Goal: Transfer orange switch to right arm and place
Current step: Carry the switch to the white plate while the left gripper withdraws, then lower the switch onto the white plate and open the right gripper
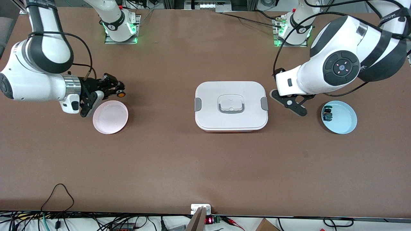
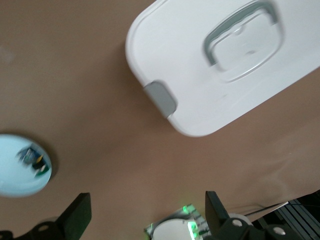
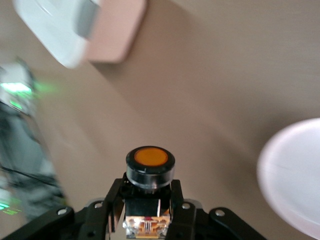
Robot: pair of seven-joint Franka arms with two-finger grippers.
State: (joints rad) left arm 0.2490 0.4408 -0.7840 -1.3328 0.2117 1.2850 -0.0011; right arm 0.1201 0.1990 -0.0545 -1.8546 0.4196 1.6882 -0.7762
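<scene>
My right gripper (image 1: 117,89) is shut on the orange switch (image 1: 121,93), a small black part with an orange round cap. It holds the switch in the air over the table just off the rim of the pink plate (image 1: 110,116). In the right wrist view the switch (image 3: 150,157) sits between the fingers (image 3: 181,202), cap pointing away from the wrist, and the pink plate (image 3: 295,175) shows beside it. My left gripper (image 1: 287,103) is open and empty, high over the table between the white container and the blue plate. Its fingers (image 2: 77,216) stand wide apart.
A white lidded container (image 1: 231,123) with grey clips stands mid-table and shows in the left wrist view (image 2: 200,65). A light blue plate (image 1: 345,123) toward the left arm's end holds a small green-topped part (image 1: 327,115). Cables lie along the table's front edge.
</scene>
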